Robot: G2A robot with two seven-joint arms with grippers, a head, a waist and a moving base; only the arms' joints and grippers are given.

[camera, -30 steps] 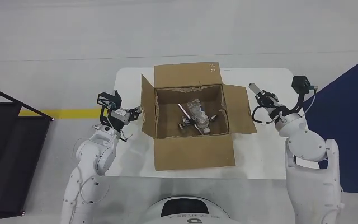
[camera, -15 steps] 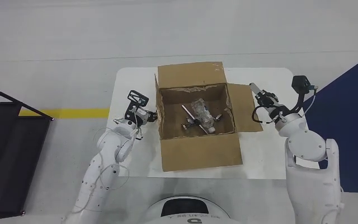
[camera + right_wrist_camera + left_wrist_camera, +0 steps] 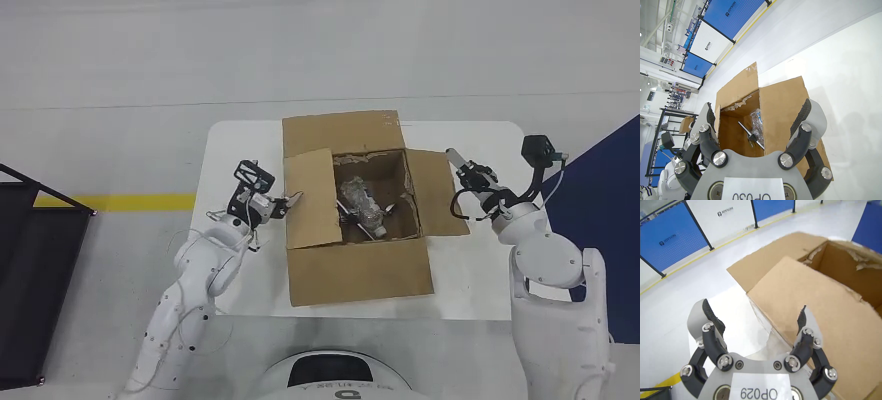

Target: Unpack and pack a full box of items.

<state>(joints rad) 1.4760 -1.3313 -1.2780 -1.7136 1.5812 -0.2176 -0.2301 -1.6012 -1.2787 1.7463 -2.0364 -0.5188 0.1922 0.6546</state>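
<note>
Arms flank the brown cardboard box [image 3: 360, 272], which sits mid-way on the white tabletop [image 3: 470, 285]. The left arm bends in from the box's left side. Its left pincer [image 3: 285, 200] [image 3: 755, 306] has its fingers spread wide and holds nothing, just beside the left flap [image 3: 310, 200] [image 3: 819, 313], which tilts inward over the opening; whether they touch cannot be told. The right arm stands at the right side, and the right pincer [image 3: 458, 158] [image 3: 758, 104] is likewise spread and empty, near the right flap [image 3: 437, 190], which lies opened outward. Inside the box lies a crumpled clear plastic bottle [image 3: 362, 200] [image 3: 756, 125]. The right wrist view brings out a thin metal rod [image 3: 745, 128] beside it, while the left wrist view gives ragged torn paper [image 3: 863, 256] along the inner rim.
</note>
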